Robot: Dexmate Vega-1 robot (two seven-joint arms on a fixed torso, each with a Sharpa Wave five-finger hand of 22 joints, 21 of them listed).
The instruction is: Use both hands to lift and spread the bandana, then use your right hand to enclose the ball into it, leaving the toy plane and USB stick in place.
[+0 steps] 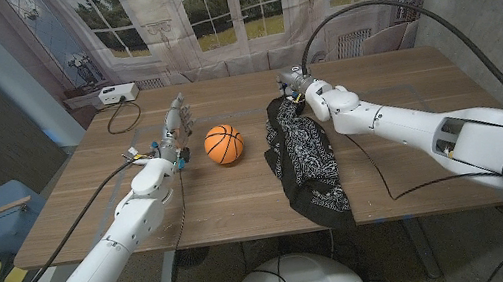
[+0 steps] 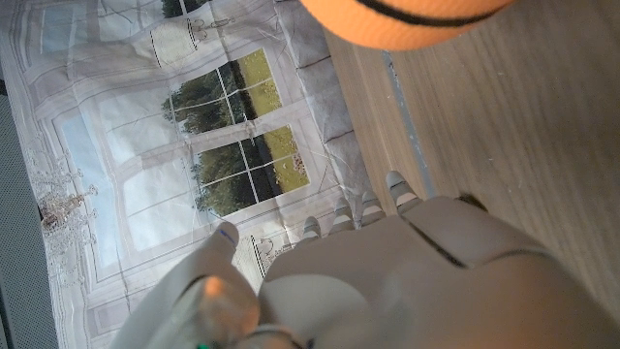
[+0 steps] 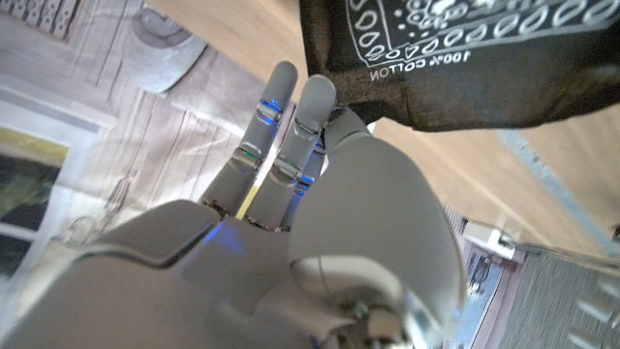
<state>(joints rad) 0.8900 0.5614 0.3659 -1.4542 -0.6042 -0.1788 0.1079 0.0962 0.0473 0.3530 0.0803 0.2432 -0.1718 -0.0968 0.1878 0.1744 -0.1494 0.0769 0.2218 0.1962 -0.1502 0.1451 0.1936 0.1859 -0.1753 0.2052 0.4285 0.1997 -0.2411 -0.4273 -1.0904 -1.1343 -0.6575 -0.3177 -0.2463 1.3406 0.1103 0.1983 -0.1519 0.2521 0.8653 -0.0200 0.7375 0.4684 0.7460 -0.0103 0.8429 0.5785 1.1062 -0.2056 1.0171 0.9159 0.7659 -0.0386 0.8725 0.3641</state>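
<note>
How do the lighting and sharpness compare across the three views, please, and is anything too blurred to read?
Head view: even, soft light, with the orange basketball-patterned ball and black white-patterned bandana both sharp. Left wrist view: the ball is cropped at the edge, and the near left hand is soft. Right wrist view: the bandana's "100% COTTON" print is legible; the right hand is slightly blurred.

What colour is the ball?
The ball is orange with black lines, like a basketball; the head view shows it best.
</note>
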